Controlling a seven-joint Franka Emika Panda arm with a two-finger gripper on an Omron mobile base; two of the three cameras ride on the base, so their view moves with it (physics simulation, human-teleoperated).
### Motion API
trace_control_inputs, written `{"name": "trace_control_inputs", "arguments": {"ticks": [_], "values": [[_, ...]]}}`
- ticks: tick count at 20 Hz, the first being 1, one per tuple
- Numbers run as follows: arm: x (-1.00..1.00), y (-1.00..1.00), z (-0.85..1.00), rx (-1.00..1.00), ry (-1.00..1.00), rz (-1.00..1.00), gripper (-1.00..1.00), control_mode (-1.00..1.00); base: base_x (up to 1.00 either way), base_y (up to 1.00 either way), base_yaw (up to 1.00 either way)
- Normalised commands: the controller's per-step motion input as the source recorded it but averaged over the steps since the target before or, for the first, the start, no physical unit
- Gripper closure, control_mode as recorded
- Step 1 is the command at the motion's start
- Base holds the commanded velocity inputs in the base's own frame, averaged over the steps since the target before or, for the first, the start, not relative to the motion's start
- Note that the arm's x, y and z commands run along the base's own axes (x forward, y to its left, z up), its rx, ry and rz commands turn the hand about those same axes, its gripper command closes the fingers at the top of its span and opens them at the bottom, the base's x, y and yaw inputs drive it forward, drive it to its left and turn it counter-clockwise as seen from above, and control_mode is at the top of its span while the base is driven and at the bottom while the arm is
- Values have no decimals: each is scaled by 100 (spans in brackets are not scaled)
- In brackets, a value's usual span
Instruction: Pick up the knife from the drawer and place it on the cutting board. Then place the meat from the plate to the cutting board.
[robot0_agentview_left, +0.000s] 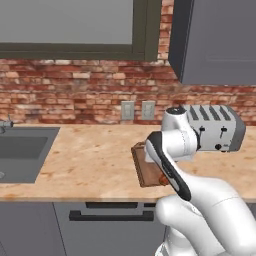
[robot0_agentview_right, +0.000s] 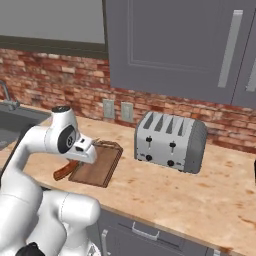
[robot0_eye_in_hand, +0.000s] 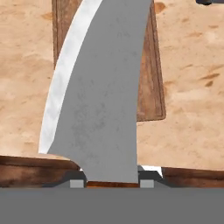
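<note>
Claw (robot0_eye_in_hand: 112, 183) closed on large kitchen knife (robot0_eye_in_hand: 103, 92) with reddish-brown handle and broad silver blade, blade rising between the two dark finger tips in the hand view. Knife held above small dark brown wooden cutting board (robot0_agentview_right: 97, 164) with raised rim, lying on speckled tan bench (robot0_agentview_right: 200, 190). Reddish-brown handle end poking out past the board's near-left edge in the right base view. Silver four-slot toaster (robot0_agentview_right: 170, 141) standing near the board, right of it, before the red brick wall (robot0_agentview_left: 75, 92)
</note>
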Motion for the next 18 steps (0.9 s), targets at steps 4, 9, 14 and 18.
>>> {"name": "trace_control_inputs", "arguments": {"ticks": [4,9,14,18], "values": [[60,-6,-54,0,-2,12,100,-100,0,0,0],[70,-18,-51,0,3,13,100,-100,0,0,0],[78,-24,-28,0,13,13,100,-100,0,0,0],[69,-22,-31,0,0,14,100,-100,0,0,0]]}}
